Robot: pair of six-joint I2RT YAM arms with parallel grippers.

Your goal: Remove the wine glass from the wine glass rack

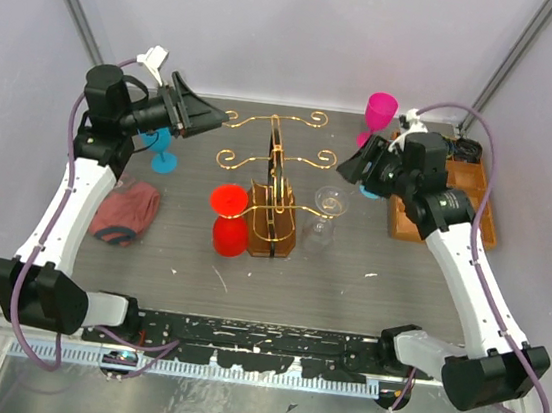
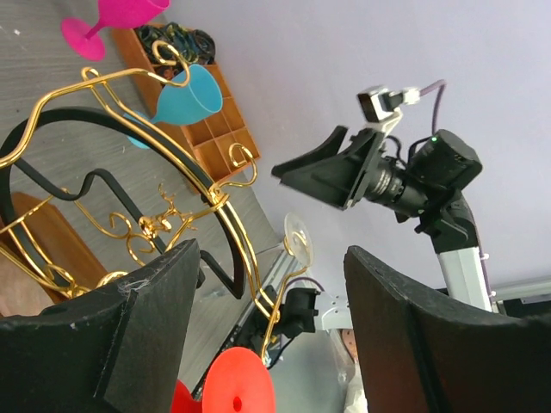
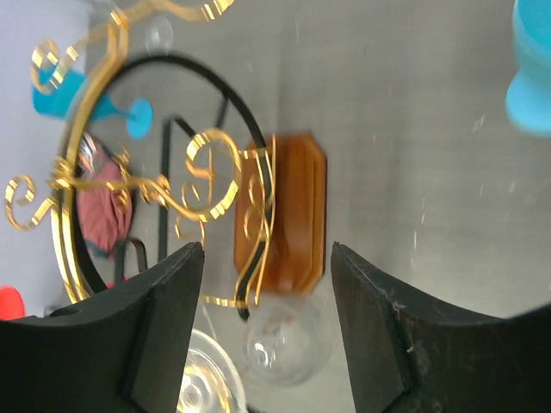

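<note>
The gold wire wine glass rack [image 1: 277,181] stands mid-table on its brown base [image 3: 288,215]. A red wine glass [image 1: 229,219] hangs upside down from its lower left arm. A clear wine glass [image 1: 325,218] hangs from the lower right arm. My left gripper [image 1: 201,117] is open and empty, held high beside the rack's upper left scroll. In the left wrist view [image 2: 271,335] the red glass's foot [image 2: 237,387] shows between the fingers. My right gripper [image 1: 354,163] is open and empty, above and right of the clear glass, whose bowl [image 3: 284,348] shows between its fingers [image 3: 405,335].
A blue glass [image 1: 162,147] stands back left and a red cloth [image 1: 124,210] lies left of the rack. A pink glass [image 1: 378,113] stands back right. Another blue glass [image 1: 369,190] sits beside the compartmented wooden tray [image 1: 458,204] at the right.
</note>
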